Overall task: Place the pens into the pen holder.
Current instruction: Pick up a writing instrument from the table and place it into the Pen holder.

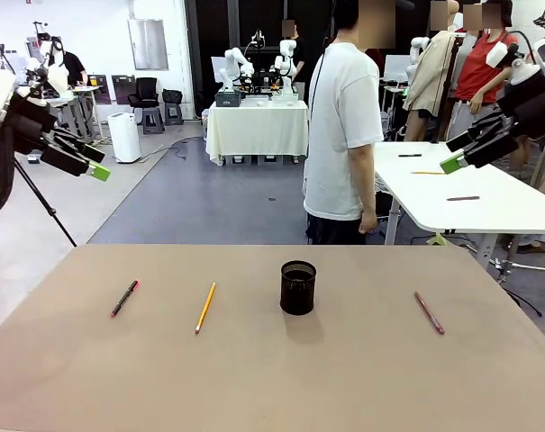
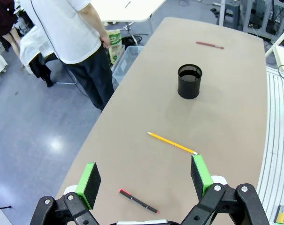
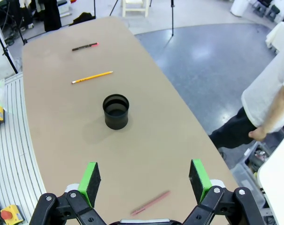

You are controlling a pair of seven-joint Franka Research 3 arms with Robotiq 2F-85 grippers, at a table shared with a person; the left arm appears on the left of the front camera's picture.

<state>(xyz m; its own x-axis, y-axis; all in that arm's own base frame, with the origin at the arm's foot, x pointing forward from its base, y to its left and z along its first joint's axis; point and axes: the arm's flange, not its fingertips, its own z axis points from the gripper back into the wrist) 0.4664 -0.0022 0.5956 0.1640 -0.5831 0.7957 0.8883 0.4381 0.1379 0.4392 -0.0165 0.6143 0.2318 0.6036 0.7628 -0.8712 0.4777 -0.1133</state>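
Plainly, both hands are released and hold nothing. In the front view the left hand (image 1: 94, 162) hangs high at the picture's left edge and the right hand (image 1: 457, 151) high at the right edge, both well above the bench (image 1: 254, 387). Each arm is cut off by the frame there, and on each hand only one green pad is easy to make out. The wrist views settle it: the left hand (image 2: 145, 174) and the right hand (image 3: 144, 175) each show two pads spread wide with bare bench between them.

All three pens lie flat on the bench, outside the cup (image 1: 297, 288), which stands upright near the middle. On the robot's left, the pencil (image 1: 205, 307) lies near the cup and the black pen (image 1: 124, 298) lies farther out, its pink-red end pointing away from the robot. The red-brown pen (image 1: 429, 312) lies well apart on the right.

From the wrists the cup's mesh is too fine to see, so it reads as a solid black wall with a dark inside. In the left wrist view the black pen (image 2: 138, 201) lies close to the hand's body at the bottom edge.

A person (image 1: 344, 135) in a white shirt stands beyond the far edge, side-on; the far arm is hidden behind the body.
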